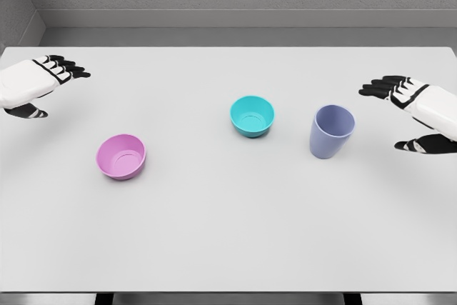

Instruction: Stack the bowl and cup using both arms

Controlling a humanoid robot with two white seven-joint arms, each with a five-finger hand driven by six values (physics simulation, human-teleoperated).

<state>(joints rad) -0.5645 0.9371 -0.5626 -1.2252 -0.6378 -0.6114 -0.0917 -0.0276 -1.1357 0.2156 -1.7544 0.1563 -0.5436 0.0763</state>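
**Bowls and cup all apart: stacking not yet begun**

The cup (331, 131), a lavender tumbler, stands upright right of the frame's centre, mouth up and empty as far as we can see. Just to its left, near the middle of the frame, sits the teal bowl (252, 116), upright and close to the cup but not touching it. The pink bowl (121, 156) rests well apart from both, in the left-centre of the frame and lower than the teal one. All 3 pieces stand separately on the white table (228, 233); nothing is nested in anything else.

We see our left hand (36, 85) at the upper left edge of the frame, fingers stretched out and slightly fanned, thumb held below, gripping nothing. It hangs above and to the left of the pink bowl, with clear table between them. Our right hand (414, 108) comes in at the right edge, fingers extended toward the cup and thumb dropped beneath them, forming a wide, empty C-shape. It sits near the cup, with a gap between fingertips and wall.

We judge the task to be at its very start: 0 stacking steps are done. What is left, as we read it, is everything: closing each hand on a piece, lifting, and setting one piece inside another. The right hand looks best placed for the cup, the left for the pink bowl.
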